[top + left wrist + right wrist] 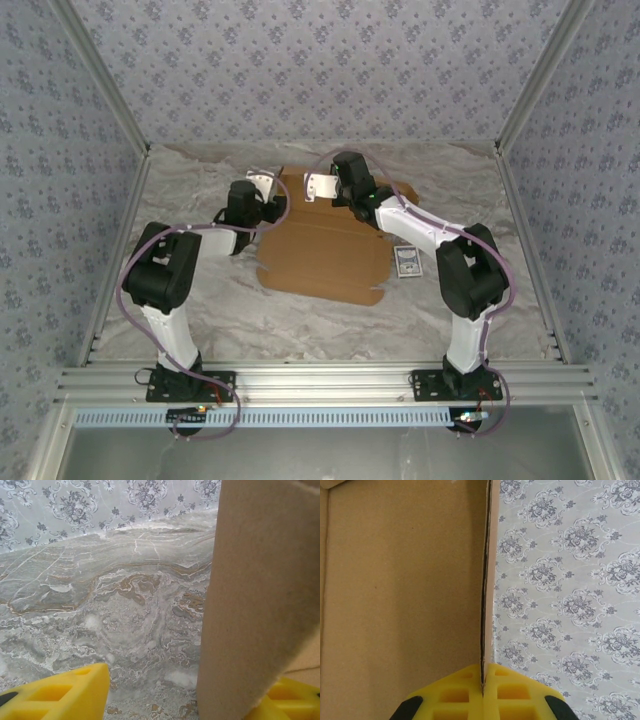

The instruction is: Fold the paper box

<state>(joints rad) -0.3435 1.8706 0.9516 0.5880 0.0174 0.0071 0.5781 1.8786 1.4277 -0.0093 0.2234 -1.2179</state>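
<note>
Right wrist: right end effector point(482, 682) pinches brown paper box point(400, 605) edge-on; left end effector point(187, 695) gapes.

Far edge of the paper box point(325, 250) behind right arm point(410, 222)

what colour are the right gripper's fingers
Bright yellow; the right wrist view shows the fingers best, pinching the paper box.

The paper box point(325, 250) lies mid-surface point(200, 320) between both arms, with a card point(407, 263) just right of it. The left claw point(262, 183) and right claw point(319, 187) are at its far edge.
</note>
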